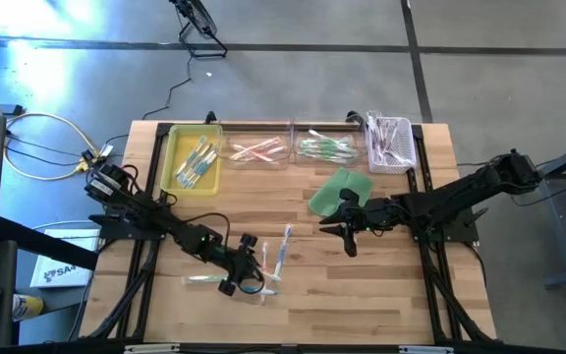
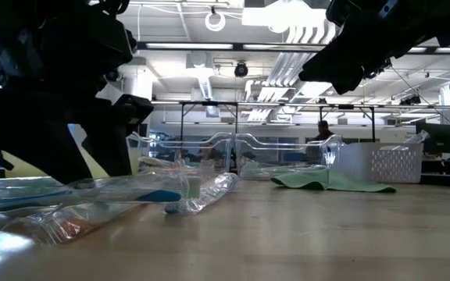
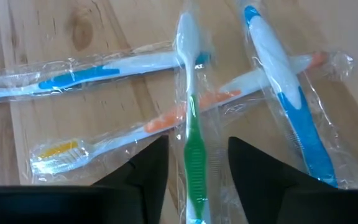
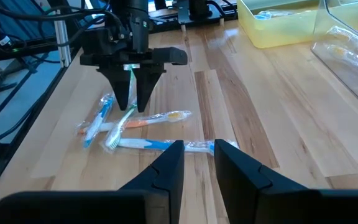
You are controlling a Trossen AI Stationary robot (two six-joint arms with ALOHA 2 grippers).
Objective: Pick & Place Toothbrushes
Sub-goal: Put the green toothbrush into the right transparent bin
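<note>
Several wrapped toothbrushes lie loose on the wooden table near its near-left part. My left gripper [image 1: 249,275] stands over them, pointing down, closing on a green-handled toothbrush [image 3: 193,137]. Around it lie a blue-handled one [image 3: 79,74], an orange one [image 3: 166,118] and a blue-and-white one [image 3: 284,87]. More toothbrushes fill the yellow tray [image 1: 193,162], two clear bins [image 1: 258,149] and a white basket [image 1: 391,143] along the far edge. My right gripper [image 1: 347,236] hangs open near mid-table, beside the green cloth [image 1: 340,192], touching nothing. My left gripper [image 4: 134,109] is closing on the green toothbrush between its two fingers at the green handle part [image 3: 194,165]. The fingers come from above, pointing down, across the brush. The brush sits tilted: its handle runs up between the fingers, its white head end [image 4: 112,143] reaches down among the others.
The flat green cloth [image 2: 326,181] lies on the table right of centre, just in front of the clear bins. Bare wood stretches across the near-right part of the table [image 1: 381,295]. Cables and a box lie off the table's left side.
</note>
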